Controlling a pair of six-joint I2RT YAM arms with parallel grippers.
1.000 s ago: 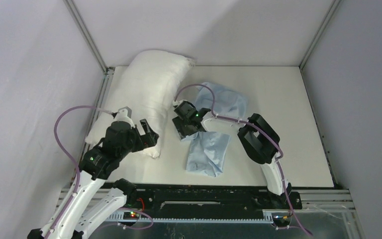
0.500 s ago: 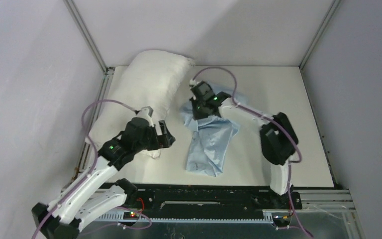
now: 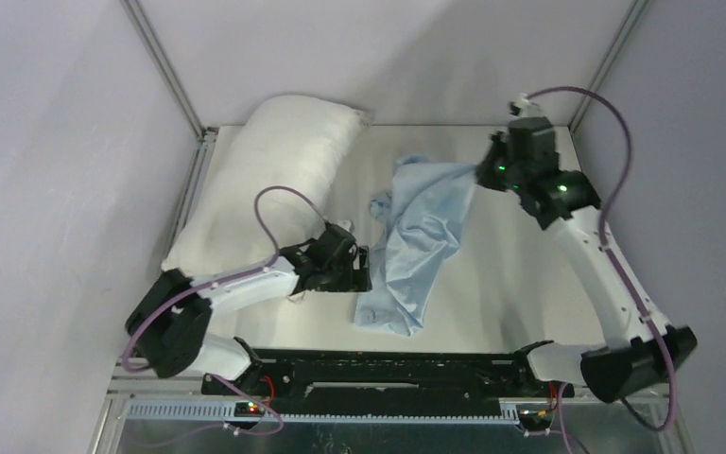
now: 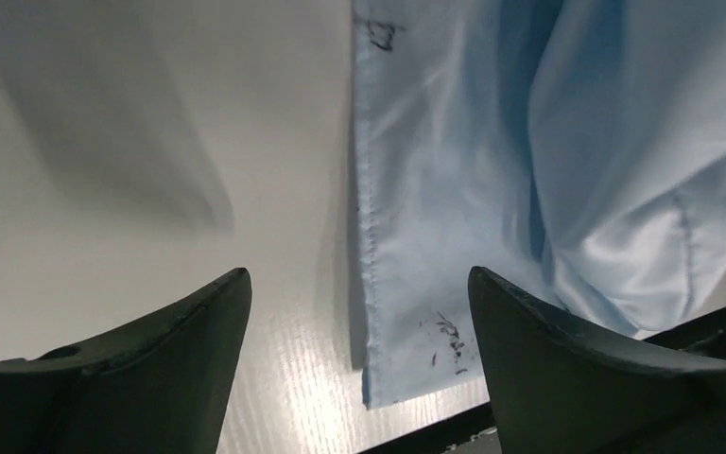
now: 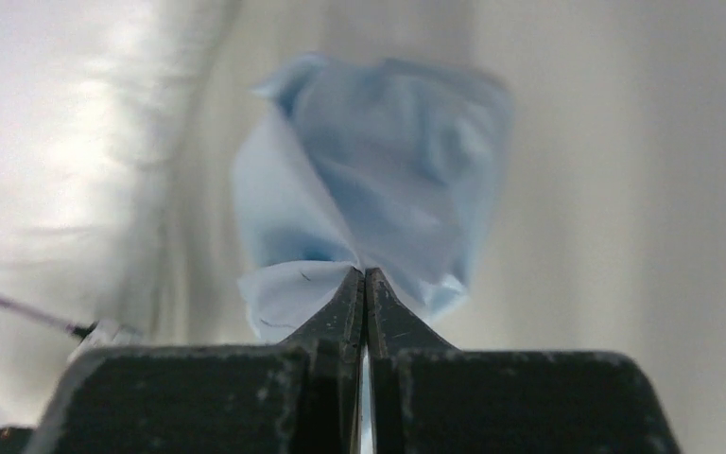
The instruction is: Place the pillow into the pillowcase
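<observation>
The white pillow (image 3: 274, 175) lies along the left side of the table, reaching the far left corner. The light blue pillowcase (image 3: 418, 236) stretches from the table's near middle up to the far right, where my right gripper (image 3: 485, 172) is shut on its corner and holds it off the table. In the right wrist view the pinched pillowcase (image 5: 378, 180) hangs past the gripper (image 5: 364, 276). My left gripper (image 3: 364, 279) is open, low by the pillowcase's near left edge. In the left wrist view the gripper (image 4: 359, 284) straddles the seamed edge of the pillowcase (image 4: 454, 189).
Grey walls and metal frame posts (image 3: 165, 71) close in the white table (image 3: 548, 284) at left, back and right. A black rail (image 3: 388, 364) runs along the near edge. The left arm's purple cable (image 3: 274, 203) loops over the pillow's near end.
My right gripper closed on the pillowcase and carried a corner up to the far right, stretching the cloth out. My left arm swung from the pillow's near end rightward to the pillowcase's edge.
</observation>
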